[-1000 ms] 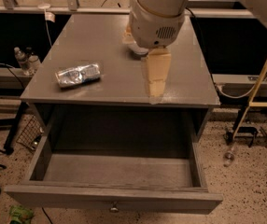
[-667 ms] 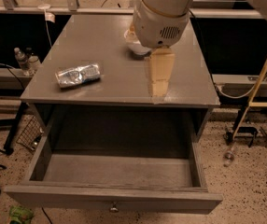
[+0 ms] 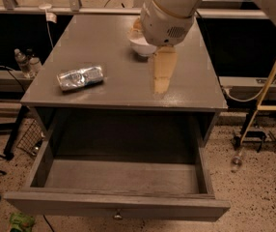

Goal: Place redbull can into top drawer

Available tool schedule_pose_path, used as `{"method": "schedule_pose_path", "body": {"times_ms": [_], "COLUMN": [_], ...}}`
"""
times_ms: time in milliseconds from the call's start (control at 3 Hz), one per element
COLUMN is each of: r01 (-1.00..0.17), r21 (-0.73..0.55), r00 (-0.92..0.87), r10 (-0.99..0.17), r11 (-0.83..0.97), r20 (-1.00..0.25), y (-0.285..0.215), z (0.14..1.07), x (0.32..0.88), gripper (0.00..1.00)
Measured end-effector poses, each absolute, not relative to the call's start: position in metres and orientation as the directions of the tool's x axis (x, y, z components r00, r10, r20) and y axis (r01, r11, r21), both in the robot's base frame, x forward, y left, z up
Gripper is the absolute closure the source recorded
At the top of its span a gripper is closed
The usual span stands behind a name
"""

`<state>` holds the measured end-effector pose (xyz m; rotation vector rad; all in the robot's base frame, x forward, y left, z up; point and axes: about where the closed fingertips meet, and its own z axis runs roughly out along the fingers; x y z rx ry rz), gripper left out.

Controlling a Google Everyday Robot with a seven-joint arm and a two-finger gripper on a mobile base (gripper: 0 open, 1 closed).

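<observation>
Grey cabinet top (image 3: 104, 42), dim room | redbull can (image 3: 80, 77) lay on its side at 9 o'clock of gripper (image 3: 161, 81), apart | gripper hung over top, grip state: can't tell | white bowl (image 3: 142, 46) at 11, partly behind arm | top drawer (image 3: 80, 204) open at 6

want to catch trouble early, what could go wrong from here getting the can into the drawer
The can lies on its side near the left front edge of the table; a clumsy touch could roll it off. The gripper hangs over the right side, next to the white bowl and apart from the can; crossing over, the arm might clip the bowl. The open drawer sits low out front; an early release could hit the table instead.
</observation>
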<state>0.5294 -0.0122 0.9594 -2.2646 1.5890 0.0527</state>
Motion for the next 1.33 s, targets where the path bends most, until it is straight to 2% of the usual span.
{"method": "schedule_pose_path", "body": {"times_ms": [333,667,1333], "r01": [-0.896,-0.894,-0.882], "r21": [-0.299,-0.279,-0.201], "r00": [0.426,0.442,0.471], "r10": [-0.830,-0.794,-0.787], "r11": [-0.330,-0.350,-0.427], "r20": [-0.361,-0.419,-0.397], "y": [0.007,0.032,0.091], "z": [0.939,0.916,0.887], "x": [0.579,0.617,0.651], "gripper": [0.00,0.00,0.00]}}
